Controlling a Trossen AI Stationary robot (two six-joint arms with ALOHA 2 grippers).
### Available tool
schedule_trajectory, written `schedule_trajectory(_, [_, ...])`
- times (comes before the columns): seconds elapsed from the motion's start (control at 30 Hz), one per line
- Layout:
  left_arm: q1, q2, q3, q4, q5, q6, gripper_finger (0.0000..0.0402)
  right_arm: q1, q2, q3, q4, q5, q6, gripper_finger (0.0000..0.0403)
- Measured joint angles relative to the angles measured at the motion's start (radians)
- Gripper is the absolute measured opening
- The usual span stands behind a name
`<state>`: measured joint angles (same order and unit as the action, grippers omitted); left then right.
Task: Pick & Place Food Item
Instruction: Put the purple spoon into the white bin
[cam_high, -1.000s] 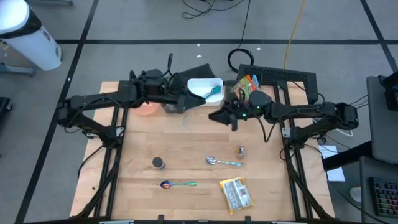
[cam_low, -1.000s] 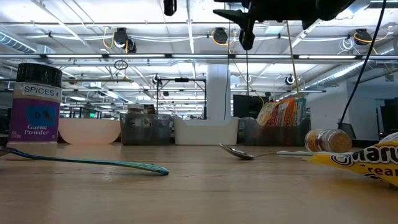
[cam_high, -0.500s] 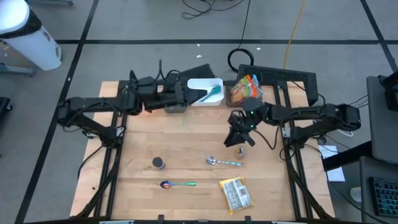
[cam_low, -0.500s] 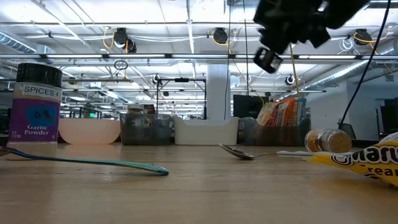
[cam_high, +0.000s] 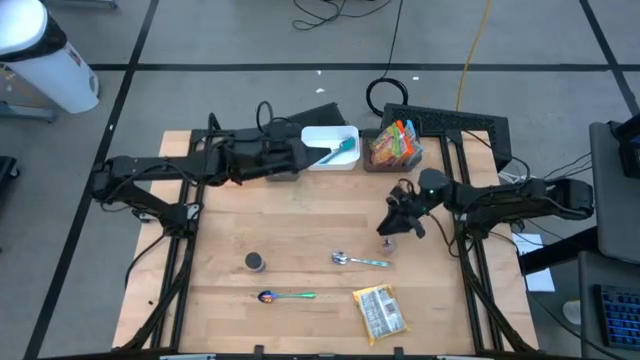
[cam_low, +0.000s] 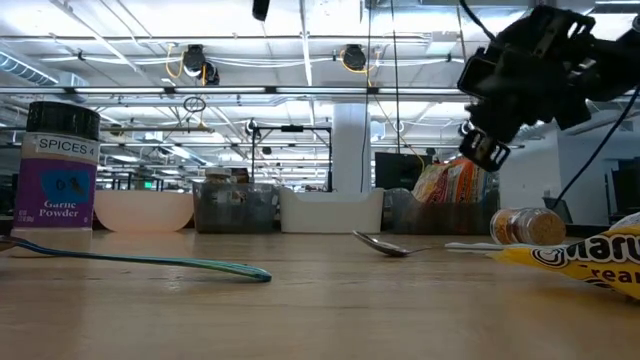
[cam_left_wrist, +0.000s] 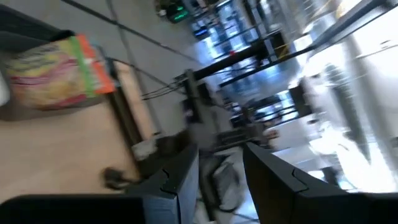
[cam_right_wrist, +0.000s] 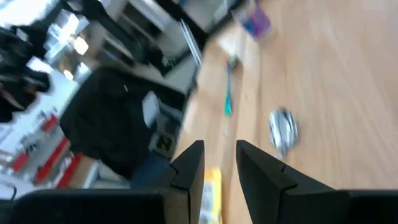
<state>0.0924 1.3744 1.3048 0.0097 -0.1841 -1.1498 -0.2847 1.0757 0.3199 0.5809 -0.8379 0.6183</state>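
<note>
The right pincer (cam_high: 392, 226) has swung away from the back of the bench (cam_high: 300, 215) and come down over the small jar (cam_high: 388, 242) lying beside the metal spoon (cam_high: 358, 261); its fingers stand slightly apart with nothing between them, as the right wrist view shows. That reads as an approach to a pick, not yet a grasp, so the jar seems the item now aimed at. The left pincer (cam_high: 297, 163) has hardly moved and hovers high over the left part of the white tub (cam_high: 330, 148), fingers apart and empty. The white tub holds a teal-handled utensil (cam_high: 338, 151). The dark bin (cam_high: 393, 147) next to it holds a bright snack bag. Near the front edge lie a yellow packet (cam_high: 380, 311), a spice jar (cam_high: 256, 262) and a coloured spoon (cam_high: 285, 296).
</note>
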Motion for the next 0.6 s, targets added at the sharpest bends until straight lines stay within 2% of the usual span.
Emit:
schedule_trajectory(0.13, [0.017,0.0,0.0,-0.071,0.002,0.052,0.0131,-0.017,-0.003,-0.01,0.19,0.022,0.074,0.0084])
schedule_trajectory(0.23, [0.04,0.0,0.0,-0.104,0.081,0.113,0.0131,-0.017,-0.003,-0.01,0.273,0.128,0.098,0.0084])
schedule_trajectory(0.43, [0.11,0.0,0.0,-0.198,0.442,0.2,0.0131,-0.017,-0.002,-0.01,0.293,0.418,0.12,0.0084])
schedule_trajectory(0.5, [0.123,0.0,0.0,-0.257,0.569,0.227,0.0131,-0.017,-0.002,-0.01,0.294,0.447,0.129,0.0084])
schedule_trajectory(0.6, [0.115,-0.008,0.0,-0.403,0.699,0.294,0.0131,-0.016,-0.002,-0.01,0.3,0.448,0.16,0.0084])
